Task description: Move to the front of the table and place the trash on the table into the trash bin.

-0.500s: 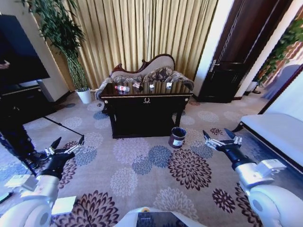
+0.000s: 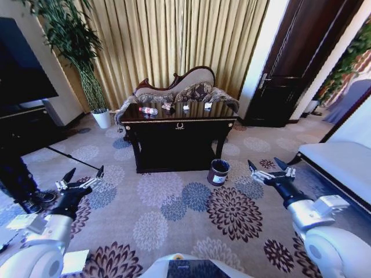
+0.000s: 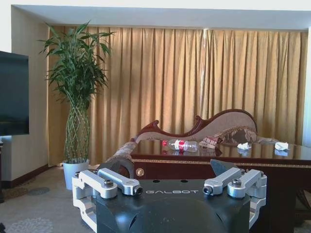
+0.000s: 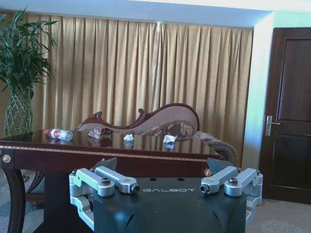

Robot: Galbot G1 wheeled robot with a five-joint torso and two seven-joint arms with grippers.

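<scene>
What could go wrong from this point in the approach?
The trash bin stands on the carpet at the table's front right corner, likely in the robot's path, so the base may knock it. The bottle lies on its side and may roll when touched. Both grippers, left and right, are open and empty.

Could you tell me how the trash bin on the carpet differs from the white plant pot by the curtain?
The trash bin is dark with a white label; the plant pot is plain white. The bin stands on the carpet just off the front right corner of the table, while the pot stands back by the curtain to the table's left. The bin holds no plant; the pot carries a tall leafy one. Both are upright, round floor containers.
</scene>
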